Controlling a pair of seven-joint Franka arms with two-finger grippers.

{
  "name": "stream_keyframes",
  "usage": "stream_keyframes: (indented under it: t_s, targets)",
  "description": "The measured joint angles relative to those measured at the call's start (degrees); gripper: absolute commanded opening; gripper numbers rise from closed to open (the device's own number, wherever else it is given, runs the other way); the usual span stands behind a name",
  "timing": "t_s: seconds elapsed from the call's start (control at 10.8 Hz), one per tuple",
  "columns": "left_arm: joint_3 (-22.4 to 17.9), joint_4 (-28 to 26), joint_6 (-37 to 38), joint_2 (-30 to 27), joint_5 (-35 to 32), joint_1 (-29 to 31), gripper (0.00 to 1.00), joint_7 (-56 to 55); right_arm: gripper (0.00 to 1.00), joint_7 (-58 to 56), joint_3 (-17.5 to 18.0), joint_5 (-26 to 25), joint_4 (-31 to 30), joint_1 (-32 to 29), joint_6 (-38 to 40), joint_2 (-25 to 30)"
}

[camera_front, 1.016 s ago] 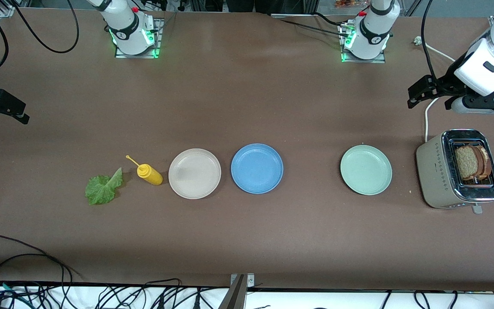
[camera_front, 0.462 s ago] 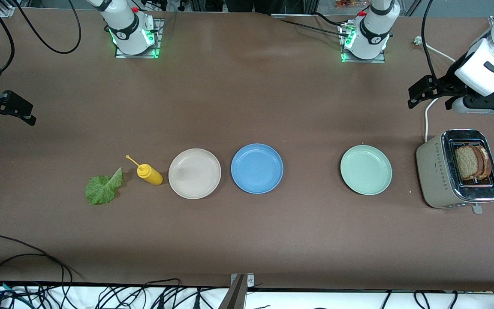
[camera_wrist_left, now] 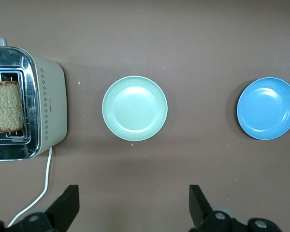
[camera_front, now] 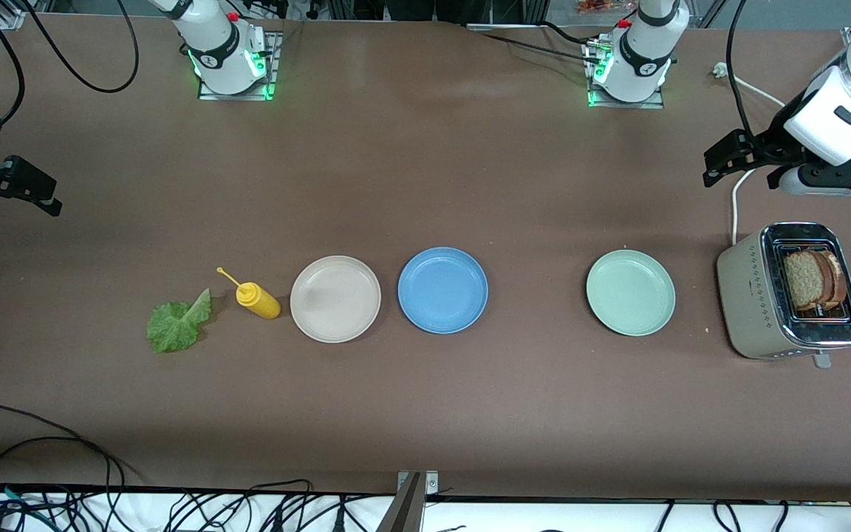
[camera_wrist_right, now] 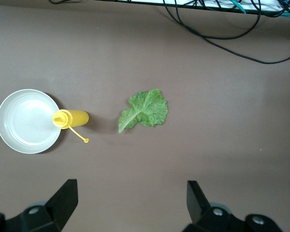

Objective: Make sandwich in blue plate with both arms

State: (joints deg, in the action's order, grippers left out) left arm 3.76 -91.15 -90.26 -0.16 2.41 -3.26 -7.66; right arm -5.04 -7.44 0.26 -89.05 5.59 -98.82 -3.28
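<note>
I see three plates in a row on the worktop (camera_front: 425, 414), blue plate (camera_front: 442, 290) in the middle; bread slices (camera_front: 813, 279) in the toaster (camera_front: 750, 303) at the left arm's end; lettuce leaf (camera_front: 176, 324) beside the squeeze bottle (camera_front: 257, 299) at the right arm's end.

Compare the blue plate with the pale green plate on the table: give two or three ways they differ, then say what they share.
The blue plate is mid-blue; the pale green plate is a soft green. The blue plate lies beside the beige plate, while the green one lies beside the toaster, toward the left arm's end of the table. Both are round, shallow-rimmed, empty, flat on the table and look alike in size.
</note>
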Motion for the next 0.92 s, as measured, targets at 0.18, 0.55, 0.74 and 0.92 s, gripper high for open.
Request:
stream_keyframes:
  t_s: [0.18, 0.55, 0.74, 0.92]
  targets:
    - [0.0, 0.0, 0.0, 0.0, 0.0, 0.0, 1.00, 0.0, 1.00, 0.0, 0.0, 0.0, 0.0, 0.0, 0.0, -0.1]
    - [0.0, 0.0, 0.0, 0.0, 0.0, 0.0, 1.00, 0.0, 1.00, 0.0, 0.0, 0.0, 0.0, 0.0, 0.0, -0.3]
    - [0.0, 0.0, 0.0, 0.0, 0.0, 0.0, 1.00, 0.0, 1.00, 0.0, -0.1, 0.0, 0.0, -0.1, -0.5, -0.3]
    - [0.0, 0.0, 0.0, 0.0, 0.0, 0.0, 1.00, 0.0, 1.00, 0.0, -0.2, 0.0, 0.0, -0.1, -1.1, -0.3]
